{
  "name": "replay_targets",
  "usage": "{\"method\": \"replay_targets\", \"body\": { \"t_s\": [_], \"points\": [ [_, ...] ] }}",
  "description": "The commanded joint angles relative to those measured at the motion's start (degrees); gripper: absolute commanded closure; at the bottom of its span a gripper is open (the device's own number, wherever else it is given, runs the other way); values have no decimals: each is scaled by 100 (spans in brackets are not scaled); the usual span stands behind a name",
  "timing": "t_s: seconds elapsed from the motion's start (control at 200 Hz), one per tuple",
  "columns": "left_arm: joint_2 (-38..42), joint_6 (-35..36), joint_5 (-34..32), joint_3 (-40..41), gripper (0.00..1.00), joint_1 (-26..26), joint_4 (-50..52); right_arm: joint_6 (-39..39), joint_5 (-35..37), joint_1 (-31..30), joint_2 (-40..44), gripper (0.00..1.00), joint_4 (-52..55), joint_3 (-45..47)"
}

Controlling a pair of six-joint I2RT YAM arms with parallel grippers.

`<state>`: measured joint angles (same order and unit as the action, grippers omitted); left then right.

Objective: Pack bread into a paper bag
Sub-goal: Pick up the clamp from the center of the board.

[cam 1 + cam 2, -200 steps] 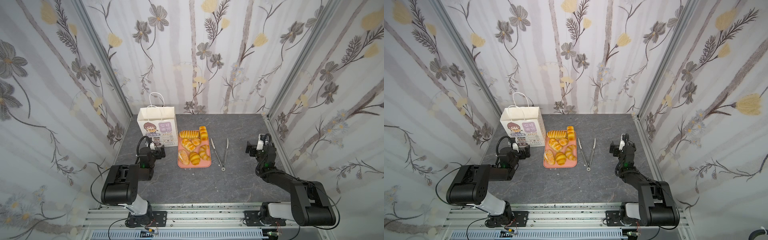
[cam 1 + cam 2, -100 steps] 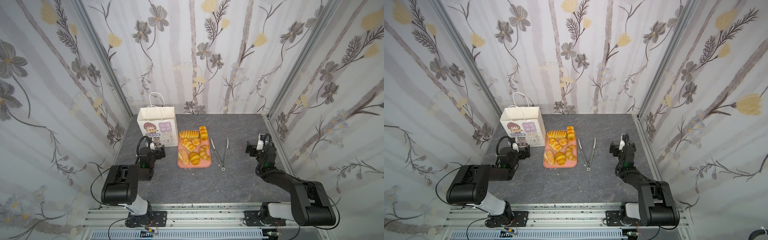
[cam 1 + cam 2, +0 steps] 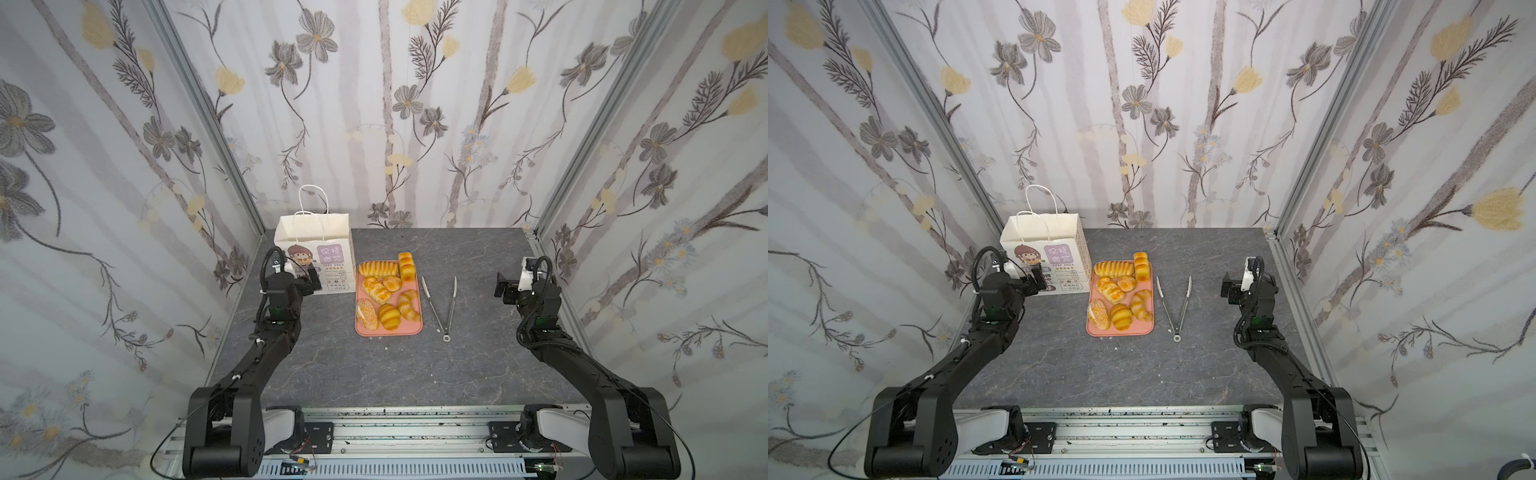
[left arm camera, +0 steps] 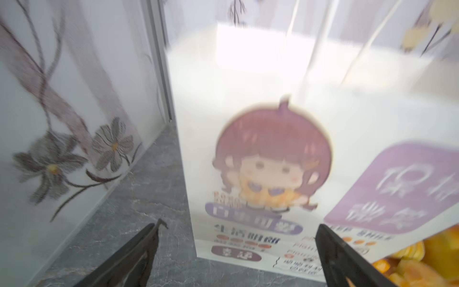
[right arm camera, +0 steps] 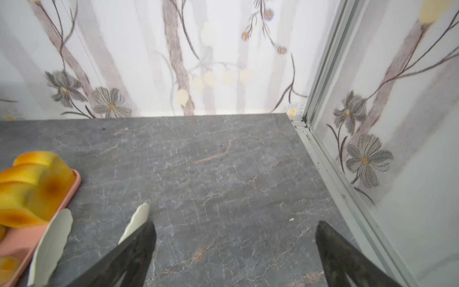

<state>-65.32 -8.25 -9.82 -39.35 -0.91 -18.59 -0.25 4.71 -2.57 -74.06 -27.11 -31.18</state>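
The bread (image 3: 388, 296) (image 3: 1120, 296) is several glossy golden rolls and croissants lying on a pink tray (image 3: 388, 331) (image 3: 1120, 332) at mid-table. The white paper bag (image 3: 312, 243) (image 3: 1043, 243) stands upright and open-topped at the back left, just left of the tray. My left gripper (image 3: 309, 281) (image 3: 1036, 281) is open, close in front of the bag's printed face (image 4: 273, 124), with nothing between its jaws (image 4: 236, 231). My right gripper (image 3: 504, 289) (image 3: 1230, 289) is open over bare table (image 5: 234, 231) at the right, well clear of the bread (image 5: 32, 188).
Metal tongs (image 3: 441, 305) (image 3: 1176, 306) lie open on the table just right of the tray, their tips (image 5: 52, 243) next to my right gripper's finger. Flowered walls with metal corner posts close in the left, back and right sides.
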Motion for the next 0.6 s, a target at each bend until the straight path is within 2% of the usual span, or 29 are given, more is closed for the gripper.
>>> {"method": "replay_targets", "body": {
  "t_s": [0.0, 0.1, 0.195, 0.305, 0.36, 0.44, 0.47, 0.515, 0.595],
  "points": [
    [552, -923, -296, -698, 0, -4, 2431, 78, -516, -6, 607, 0, 1264, -348],
    [985, -893, 412, -1256, 0, -3, 3164, 729, -64, 25, 939, 0, 2166, -787],
    [1251, -1267, 1026, -1687, 0, 9, 3776, 831, -996, 259, 894, 0, 2633, -1145],
    [858, -1490, 2780, -2604, 0, 64, 4687, 1108, -1099, 292, 454, 0, 3581, -1889],
    [711, -1741, 3326, -2836, 0, 64, 4900, 1287, -1266, 286, 217, 0, 3940, -2334],
    [709, -2478, 3422, -2961, 0, 78, 5218, 978, -2005, 200, 57, 0, 3921, -2640],
    [741, -2474, 3723, -2974, 0, 87, 5145, 843, -2189, 116, 10, 0, 3932, -2745],
    [856, -2426, 4145, -2879, 0, 82, 4895, 808, -2070, -104, -127, 0, 4135, -2994],
    [1139, -2463, 4110, -2671, 0, 82, 4672, 904, -1857, -520, -570, 0, 4724, -3477]
  ]
}}
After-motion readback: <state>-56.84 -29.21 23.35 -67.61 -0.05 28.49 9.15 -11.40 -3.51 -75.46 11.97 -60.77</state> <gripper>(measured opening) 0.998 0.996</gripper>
